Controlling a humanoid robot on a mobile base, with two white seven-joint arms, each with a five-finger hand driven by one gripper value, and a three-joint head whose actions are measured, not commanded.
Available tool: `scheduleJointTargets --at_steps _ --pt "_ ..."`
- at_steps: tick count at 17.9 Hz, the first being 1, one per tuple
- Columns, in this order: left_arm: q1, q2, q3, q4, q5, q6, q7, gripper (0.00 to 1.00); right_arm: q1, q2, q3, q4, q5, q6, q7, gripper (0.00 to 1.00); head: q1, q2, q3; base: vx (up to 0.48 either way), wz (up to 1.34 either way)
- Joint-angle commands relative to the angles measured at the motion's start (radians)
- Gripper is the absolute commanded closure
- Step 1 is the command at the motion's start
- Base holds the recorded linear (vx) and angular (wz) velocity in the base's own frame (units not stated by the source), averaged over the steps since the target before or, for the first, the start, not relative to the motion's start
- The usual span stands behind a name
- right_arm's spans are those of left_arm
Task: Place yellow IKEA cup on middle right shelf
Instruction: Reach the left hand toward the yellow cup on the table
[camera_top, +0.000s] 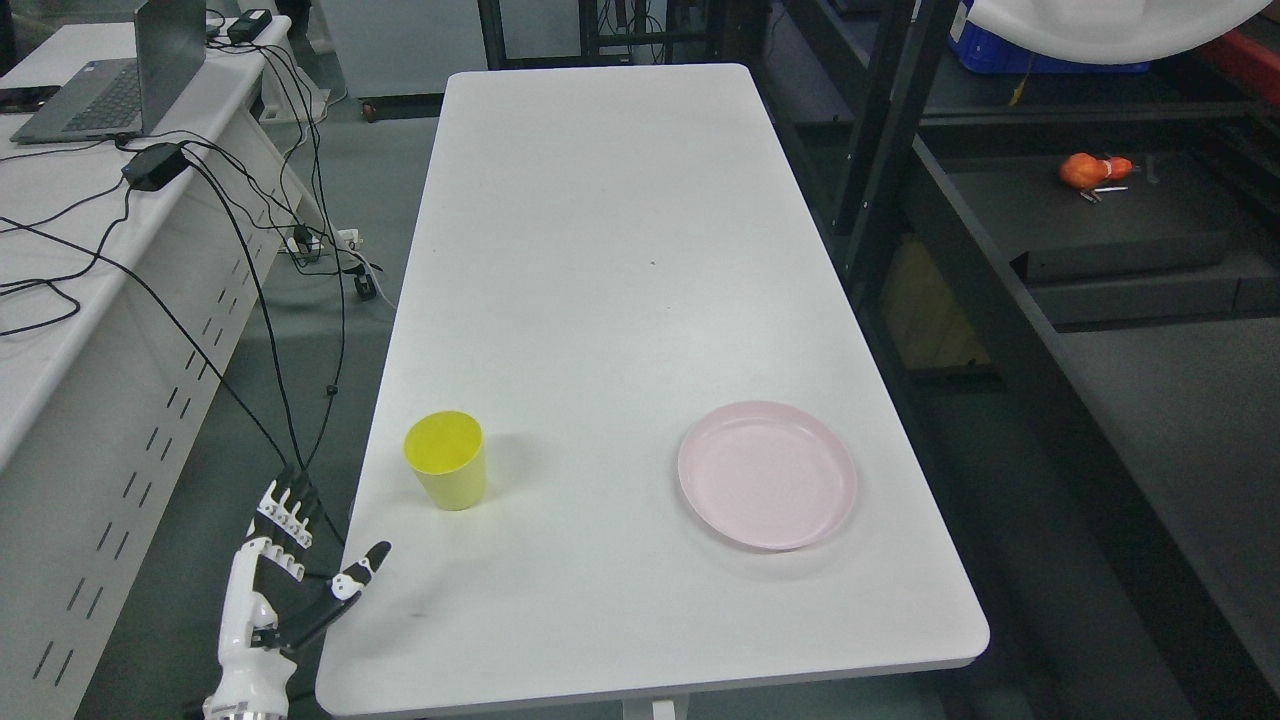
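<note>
**Cup untouched, whole task ahead**

Table (620, 250) first, since it serves as the landmark: a long white top running away from the camera, with everything that matters at its near end. Right of the table stands a dark shelf unit (1000, 330), its uprights and one long edge visible, but which level counts as the middle right one cannot be judged, because the unit is cut off at the top and right borders and its surfaces merge into shadow. A small orange object (1092, 170) lies on a dark surface deep inside it; its identity is unclear.

On the table's near right part rests a pink plate (767, 475), empty. Toward the table's near left edge stands the yellow cup (446, 460), upright, mouth up, nothing showing inside, well apart from the plate.

Just off the table's near left corner, slightly above the top's height, hangs the left hand (285, 580), fingers spread and thumb angled toward the tabletop, gripping nothing and not touching the cup. The right arm is out of sight.

By my reading, nothing is done: reaching, grasping, lifting, carrying across to the shelf and setting down all remain.
</note>
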Motion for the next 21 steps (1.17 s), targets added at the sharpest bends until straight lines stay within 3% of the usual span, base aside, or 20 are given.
scheduleJointTargets --at_steps 1,14,21 --pt "0.008 0.014 -0.025 0.001 0.005 0.0 0.0 0.01 0.014 -0.017 0.017 0.0 -0.025 0.001 0.001 0.01 0.0 0.0 0.0 0.0 0.0" --pt "-0.174 0.009 -0.025 0.12 0.122 0.009 -0.003 0.03 0.014 -0.017 0.017 0.0 -0.025 0.001 0.001 0.01 0.0 0.0 0.0 0.0 0.0" --pt "-0.249 0.0 -0.091 0.251 0.122 0.012 -0.143 0.03 0.014 -0.017 0.017 0.0 -0.025 0.001 0.001 0.01 0.0 0.0 0.0 0.0 0.0"
